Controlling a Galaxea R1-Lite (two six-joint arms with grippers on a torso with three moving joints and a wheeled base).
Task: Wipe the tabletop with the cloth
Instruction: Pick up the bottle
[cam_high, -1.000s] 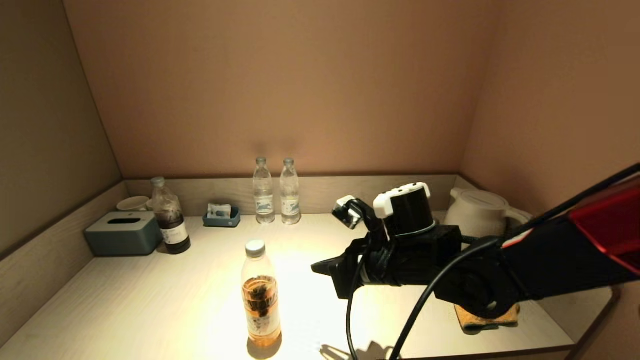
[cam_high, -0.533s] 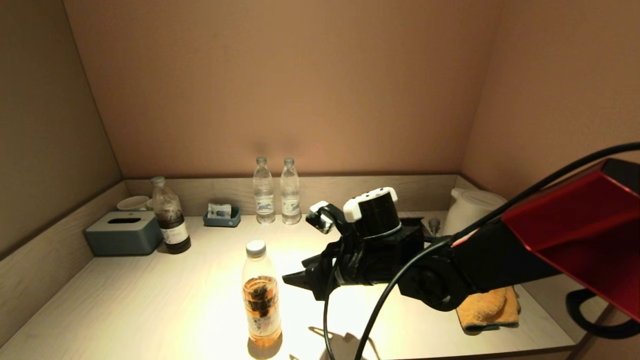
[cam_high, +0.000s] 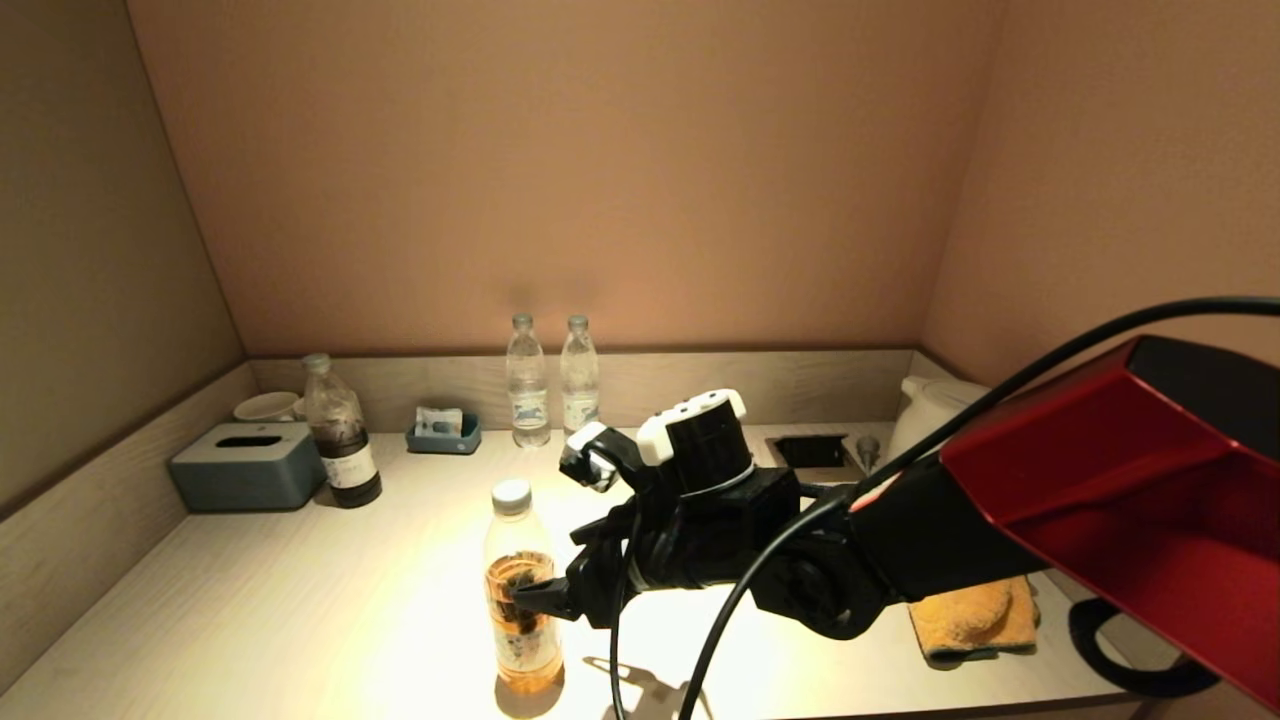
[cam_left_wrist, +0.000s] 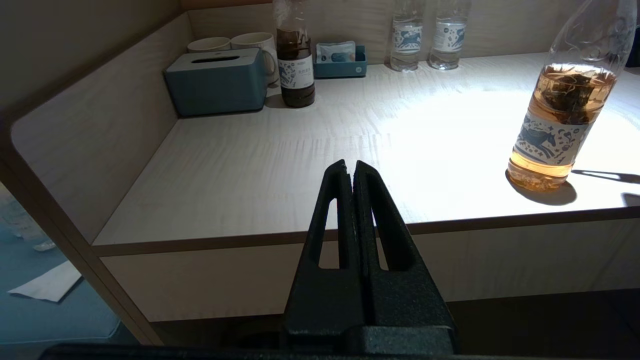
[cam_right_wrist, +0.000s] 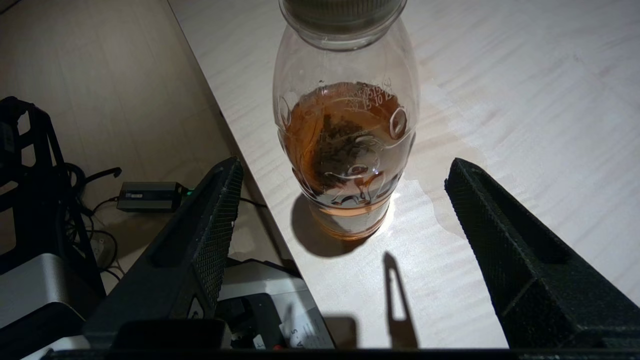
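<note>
The orange cloth (cam_high: 975, 620) lies crumpled on the pale wooden tabletop (cam_high: 300, 590) near its front right corner, with nothing gripping it. My right gripper (cam_high: 535, 597) is open and empty, reaching left across the table. Its jaws stand wide apart on either side of a tea bottle (cam_high: 525, 650) near the front edge, without touching it. In the right wrist view the gripper (cam_right_wrist: 344, 165) faces that bottle (cam_right_wrist: 345, 125). My left gripper (cam_left_wrist: 350, 165) is shut and empty, held above table height before the table's front left edge.
A blue tissue box (cam_high: 247, 465), cups (cam_high: 265, 405), a dark bottle (cam_high: 340, 435), a small blue tray (cam_high: 443, 432) and two water bottles (cam_high: 528, 385) stand along the back. A white kettle (cam_high: 935, 410) and a socket recess (cam_high: 812, 450) are at back right. Walls enclose three sides.
My right arm has swung left from above the cloth to the tea bottle, uncovering the cloth and the socket recess. The cloth and bottle have not moved.
</note>
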